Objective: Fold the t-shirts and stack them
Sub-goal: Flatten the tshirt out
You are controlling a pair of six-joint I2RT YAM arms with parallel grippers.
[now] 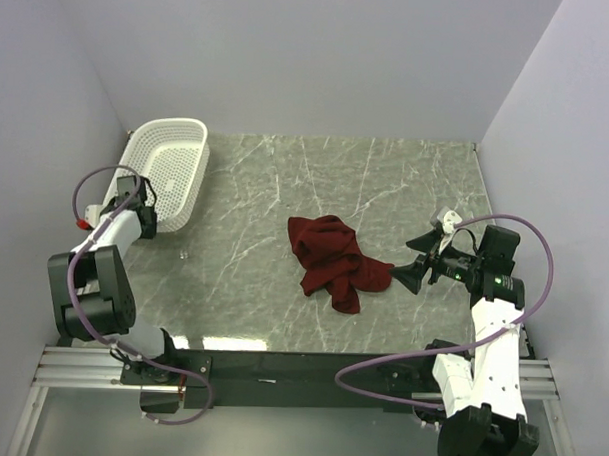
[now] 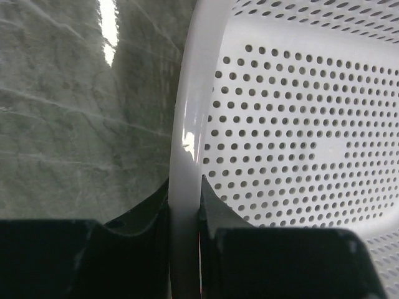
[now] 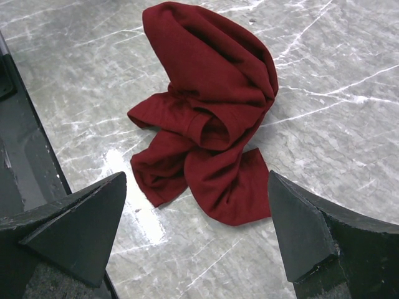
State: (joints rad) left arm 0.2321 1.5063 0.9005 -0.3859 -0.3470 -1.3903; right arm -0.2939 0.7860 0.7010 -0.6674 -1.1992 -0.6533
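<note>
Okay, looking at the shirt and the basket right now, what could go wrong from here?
The maroon t-shirt lies in a crumpled heap, so the open right end effector may well pinch several layers and lift a wad instead of one edge. The left end effector is clamped on the rim of the white basket; any swing of that arm would likely drag or tip the basket.

Table (image 1: 386,181): grey stone-look top, pale veins running across it, glossy. Back wall (image 1: 310,58), left wall (image 1: 39,99), right wall (image 1: 578,128): plain, pale, closing in on three sides of the table. Metal rail (image 1: 80,365) along the near edge. White glare (image 1: 225,342) on the top near that edge. Light even, shadows soft.
</note>
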